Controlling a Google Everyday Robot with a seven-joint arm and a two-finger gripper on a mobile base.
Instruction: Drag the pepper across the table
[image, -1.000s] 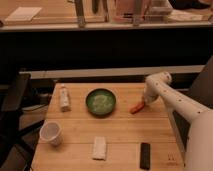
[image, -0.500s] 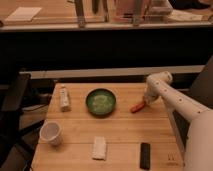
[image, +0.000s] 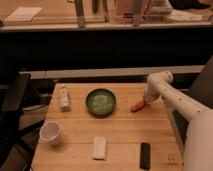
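At the table's (image: 125, 131) right side, camera view: gripper (image: 146, 102) set at the pepper (image: 138, 106).
The gripper is recorded at the pepper's right end, apparently touching it; whether it is open or closed cannot be told. The pepper is found flat on the table, near the green bowl (image: 100, 102), on its right. Counted: one pepper, one green bowl, one white cup (image: 51, 133), one small bottle (image: 64, 98) lying flat, one white packet (image: 100, 148), one dark flat object (image: 145, 155).
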